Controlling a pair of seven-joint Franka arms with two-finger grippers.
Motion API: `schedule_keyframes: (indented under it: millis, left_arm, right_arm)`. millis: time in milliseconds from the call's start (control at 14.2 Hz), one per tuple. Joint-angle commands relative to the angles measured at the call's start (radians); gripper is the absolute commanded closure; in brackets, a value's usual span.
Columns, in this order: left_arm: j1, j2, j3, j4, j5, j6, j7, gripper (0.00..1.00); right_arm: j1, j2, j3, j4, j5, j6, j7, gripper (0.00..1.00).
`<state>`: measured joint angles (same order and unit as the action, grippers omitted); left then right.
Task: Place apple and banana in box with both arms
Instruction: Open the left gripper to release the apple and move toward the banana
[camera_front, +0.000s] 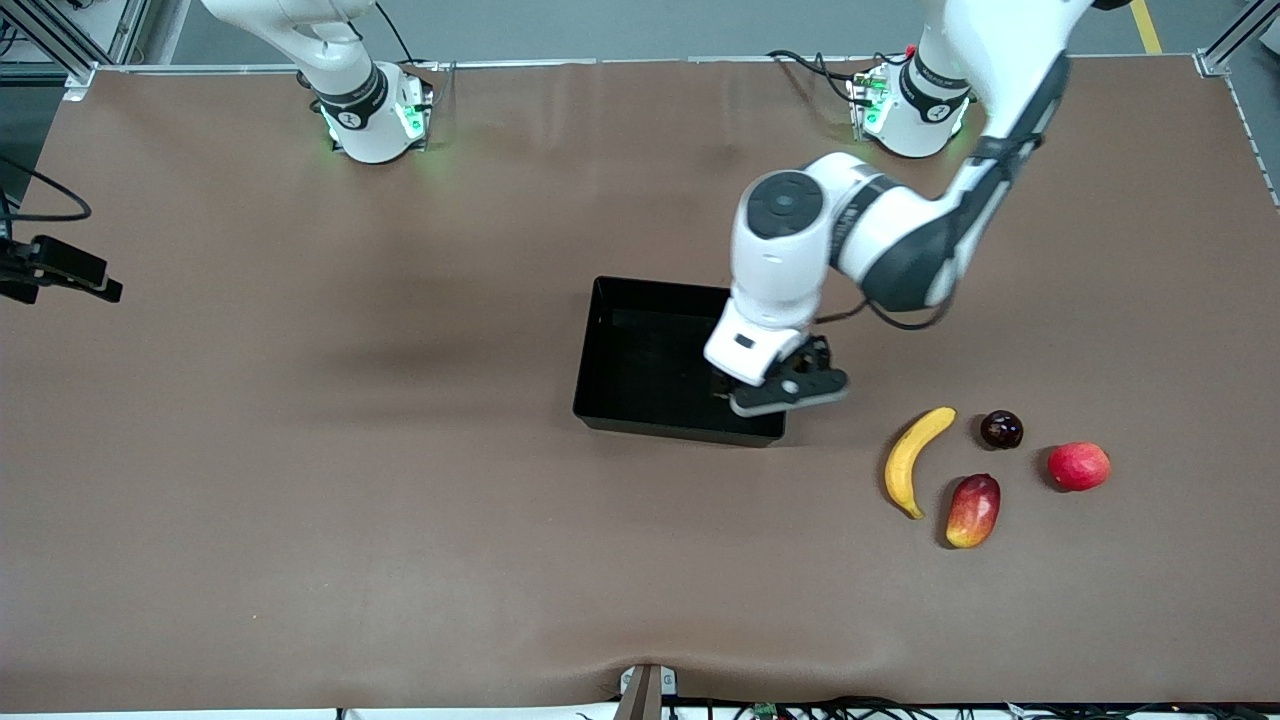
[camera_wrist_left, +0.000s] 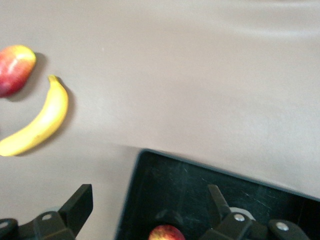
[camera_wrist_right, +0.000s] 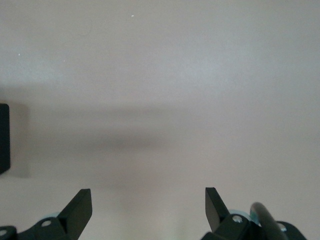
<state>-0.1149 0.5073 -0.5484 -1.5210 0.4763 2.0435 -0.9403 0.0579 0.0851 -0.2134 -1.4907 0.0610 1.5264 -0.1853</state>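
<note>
The black box (camera_front: 640, 345) stands mid-table. My left gripper (camera_front: 765, 388) hangs over the box corner toward the left arm's end, nearer the front camera. In the left wrist view this gripper (camera_wrist_left: 148, 202) is open and empty, and the red, yellow-streaked apple (camera_wrist_left: 166, 233) lies below it on the box floor (camera_wrist_left: 200, 185). The hand hides the apple in the front view. The yellow banana (camera_front: 915, 458) lies on the table beside the box, toward the left arm's end, and shows in the left wrist view (camera_wrist_left: 40, 125). My right gripper (camera_wrist_right: 148, 200) is open and empty over bare table.
Next to the banana lie a red-and-yellow mango-like fruit (camera_front: 973, 510), a dark round fruit (camera_front: 1001, 429) and a pinkish-red round fruit (camera_front: 1079, 466). My black right gripper juts in at the table edge by the right arm's end.
</note>
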Motion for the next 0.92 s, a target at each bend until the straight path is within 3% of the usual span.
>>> schedule_keyframes:
  millis: [0, 282, 635, 847]
  left_arm:
    - [0.092, -0.006, -0.015, 0.028, -0.06, -0.039, 0.141, 0.0]
    - [0.185, -0.001, -0.012, 0.024, -0.074, -0.039, 0.326, 0.0]
    - [0.334, 0.057, -0.01, -0.004, -0.076, -0.039, 0.725, 0.0]
    - [0.374, 0.109, -0.007, -0.019, -0.061, -0.025, 0.857, 0.0]
  right_arm:
    - [-0.035, -0.063, 0.015, -0.086, -0.016, 0.023, -0.053, 0.0]
    - [-0.058, -0.107, 0.012, -0.169, -0.039, 0.078, -0.048, 0.0]
    - [-0.052, -0.122, 0.025, -0.146, -0.039, 0.067, -0.039, 0.0]
    - [-0.035, -0.123, 0.026, -0.128, -0.039, 0.067, -0.037, 0.0]
